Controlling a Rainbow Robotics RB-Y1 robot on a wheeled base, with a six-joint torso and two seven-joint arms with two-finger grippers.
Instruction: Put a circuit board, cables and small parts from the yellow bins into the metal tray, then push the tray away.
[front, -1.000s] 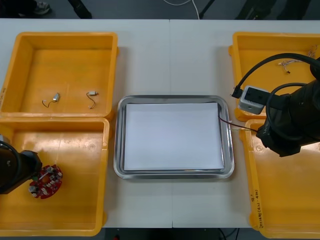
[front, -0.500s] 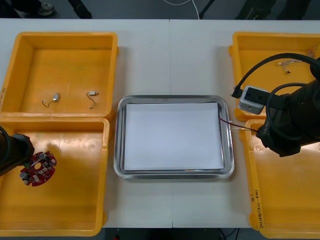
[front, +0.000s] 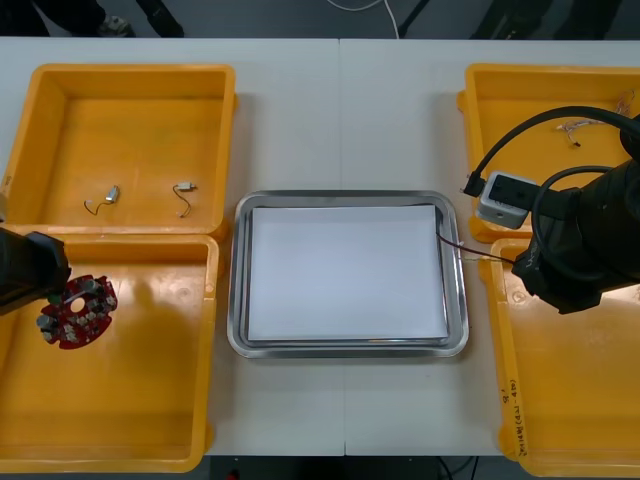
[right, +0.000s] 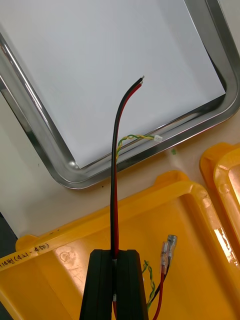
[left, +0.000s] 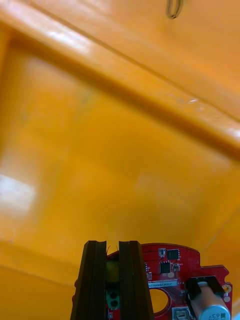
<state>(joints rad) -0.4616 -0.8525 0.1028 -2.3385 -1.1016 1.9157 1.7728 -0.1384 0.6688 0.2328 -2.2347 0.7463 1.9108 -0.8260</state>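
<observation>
— On the light table (front: 340, 120), where is the circuit board (front: 78, 312)?
— Clamped in my left gripper (left: 112, 245), over a yellow bin (front: 150, 420). My right gripper (right: 116, 254) pinches a black-red cable (right: 113, 165) reaching over the metal tray (front: 340, 350).

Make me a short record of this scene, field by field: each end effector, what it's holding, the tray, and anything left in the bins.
left end effector: shut on the circuit board, over the near left yellow bin
right end effector: shut on the black and red cable, over the near right yellow bin, beside the tray
cable tip: over the tray's white inside
metal tray: between the bins, no board or parts in it
small metal parts: two, in the far left yellow bin
</observation>
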